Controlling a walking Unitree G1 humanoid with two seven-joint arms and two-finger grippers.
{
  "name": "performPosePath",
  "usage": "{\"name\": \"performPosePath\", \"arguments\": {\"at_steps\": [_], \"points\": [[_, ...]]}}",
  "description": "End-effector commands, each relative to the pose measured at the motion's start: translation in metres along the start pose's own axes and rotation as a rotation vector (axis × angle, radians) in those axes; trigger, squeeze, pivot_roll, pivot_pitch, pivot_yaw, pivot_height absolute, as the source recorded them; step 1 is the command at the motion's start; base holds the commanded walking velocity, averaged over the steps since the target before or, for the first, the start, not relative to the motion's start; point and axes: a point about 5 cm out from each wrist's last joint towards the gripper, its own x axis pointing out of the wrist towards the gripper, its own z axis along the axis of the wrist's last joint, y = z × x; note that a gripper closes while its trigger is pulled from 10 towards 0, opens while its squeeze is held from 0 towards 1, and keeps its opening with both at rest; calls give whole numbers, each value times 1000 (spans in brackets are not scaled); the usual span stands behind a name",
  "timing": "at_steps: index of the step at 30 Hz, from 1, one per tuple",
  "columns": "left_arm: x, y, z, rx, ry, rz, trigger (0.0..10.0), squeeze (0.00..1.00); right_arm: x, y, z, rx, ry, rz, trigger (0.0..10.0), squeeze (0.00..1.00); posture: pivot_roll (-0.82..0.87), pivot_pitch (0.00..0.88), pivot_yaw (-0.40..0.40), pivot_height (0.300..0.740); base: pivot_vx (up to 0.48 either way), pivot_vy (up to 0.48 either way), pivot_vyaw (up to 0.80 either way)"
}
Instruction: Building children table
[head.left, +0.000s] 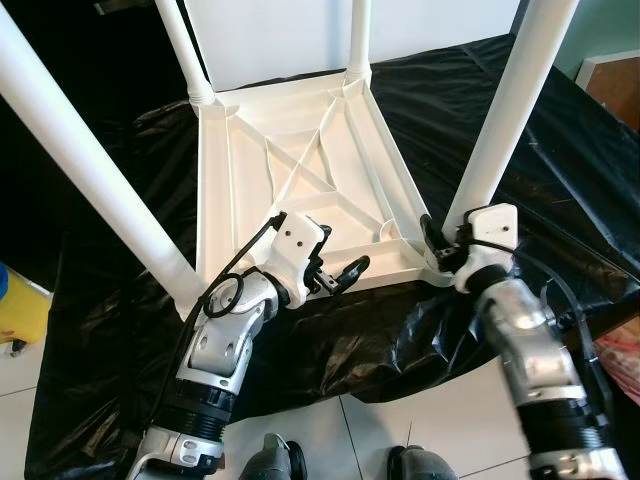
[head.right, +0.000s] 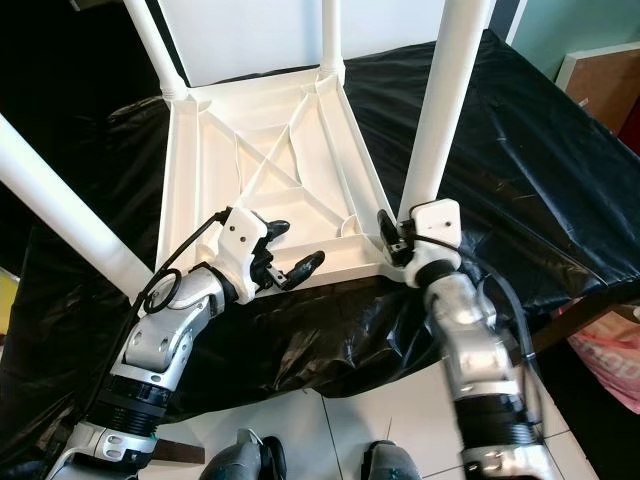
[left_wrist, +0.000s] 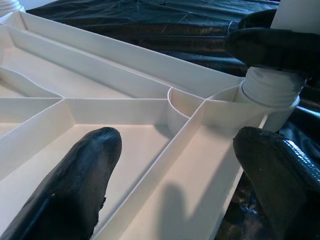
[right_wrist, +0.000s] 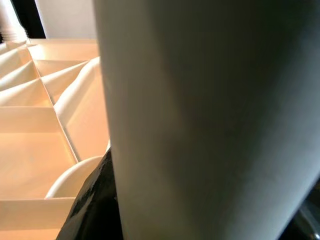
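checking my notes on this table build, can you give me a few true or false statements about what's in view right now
1. The white tabletop lies upside down with its ribbed underside facing up. True.
2. Only two legs stand in the tabletop. False: four white legs rise from its corners.
3. The right gripper is at the base of the near right leg. True.
4. The left gripper is clamped on a leg. False: its fingers are spread open over the tabletop's near edge.
5. The tabletop rests on a bare wooden surface. False: it sits on black plastic sheeting.
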Motion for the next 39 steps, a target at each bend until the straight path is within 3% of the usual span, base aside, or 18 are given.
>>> {"name": "performPosePath", "arguments": {"at_steps": [1,2,5,14,25,26,28,29,31,32,39], "points": [[-2,5,0,14,3,118,10000,0,-8,-1,-19,21,102,-93,10000,0,-92,120,47,740,0,0,0],[-2,5,0,14,3,118,10000,0,-8,-1,-19,21,102,-93,10000,0,-92,120,47,740,0,0,0],[0,7,2,11,-4,124,10000,0,-14,4,-29,79,163,-358,10000,0,-89,124,61,740,0,0,0],[2,10,5,6,-14,139,10000,0,-15,22,-21,105,129,-283,10000,0,-86,119,68,740,0,0,0],[2,12,7,9,-22,154,10000,0,-14,26,-8,87,55,-250,10000,0,-86,121,59,740,0,0,0],[2,13,8,9,-24,156,10000,0,-14,25,-7,82,50,-248,10000,110,-87,121,57,740,0,0,0],[3,13,8,9,-25,158,10000,0,-14,25,-6,78,46,-247,10000,110,-87,121,57,740,0,0,0],[3,13,8,10,-26,160,10000,0,-13,23,-5,78,42,-243,10000,882,-86,120,54,740,0,0,0],[3,13,8,10,-26,160,10000,0,-13,23,-5,78,42,-243,10000,882,-86,120,54,740,0,0,0],[3,13,8,10,-27,161,10000,0,-13,22,-4,78,40,-240,10000,1000,-86,120,53,740,0,0,0],[4,14,9,9,-31,166,10000,0,-12,12,1,78,2,-150,10000,1000,-87,121,48,740,0,0,0]]}}
